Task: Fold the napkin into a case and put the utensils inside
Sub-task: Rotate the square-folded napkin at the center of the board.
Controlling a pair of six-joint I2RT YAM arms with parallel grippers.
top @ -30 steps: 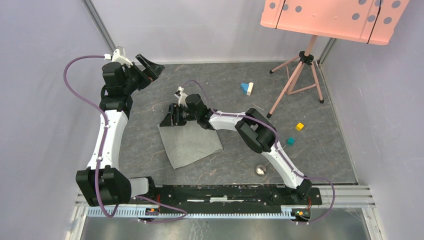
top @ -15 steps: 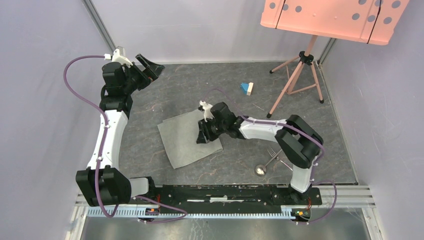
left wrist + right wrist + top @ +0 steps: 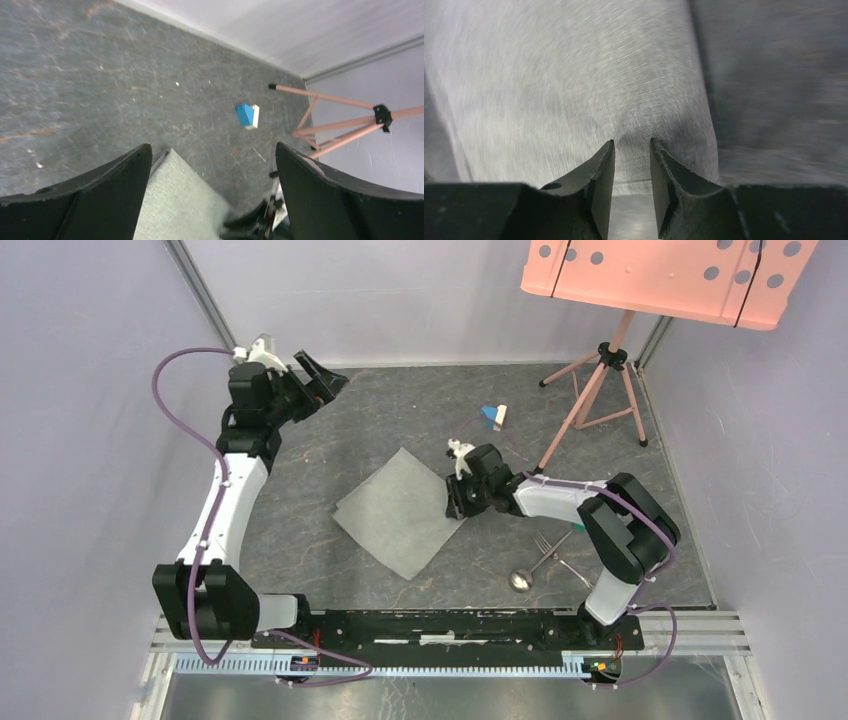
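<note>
The light grey napkin lies flat as a diamond in the middle of the table, also seen in the left wrist view and the right wrist view. My right gripper sits at its right corner. Its jaws are drawn close, with nothing pinched between the tips. The silver fork and spoon lie right of the napkin, near the right arm. My left gripper hangs wide open at the far left, holding nothing. No case shape shows.
A blue and white block lies behind the right gripper. A pink tripod with a pink board on top stands at the back right. Walls close in the table on three sides.
My right gripper swept from the napkin's far left corner across to the right while its jaws narrowed. The napkin swung round into a diamond and shifted right. The left arm edged slightly right.
</note>
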